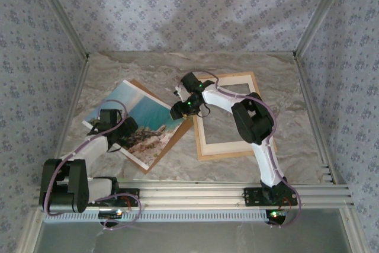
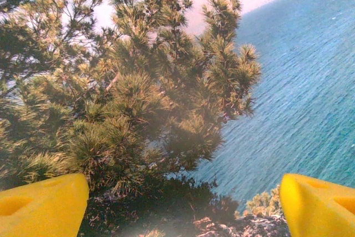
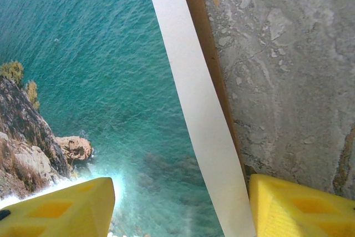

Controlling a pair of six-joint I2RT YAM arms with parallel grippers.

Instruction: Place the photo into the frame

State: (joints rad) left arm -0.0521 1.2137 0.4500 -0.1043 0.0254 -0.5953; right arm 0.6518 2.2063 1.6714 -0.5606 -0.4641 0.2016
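The photo (image 1: pixel 145 117) is lying flat on the board (image 3: pixel 213 65), left of the frame (image 1: pixel 228 154), probably light, floppy and slick, with left claw (image 2: pixel 183 203) and right claw (image 3: pixel 183 203) both hanging spread above it, favouring an edge pinch at its white border

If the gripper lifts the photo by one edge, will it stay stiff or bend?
The photo looks like a thin sheet lying flat on the brown board, so it will probably sag if lifted by one edge. Its surface seems smooth, so it may slide when pushed.
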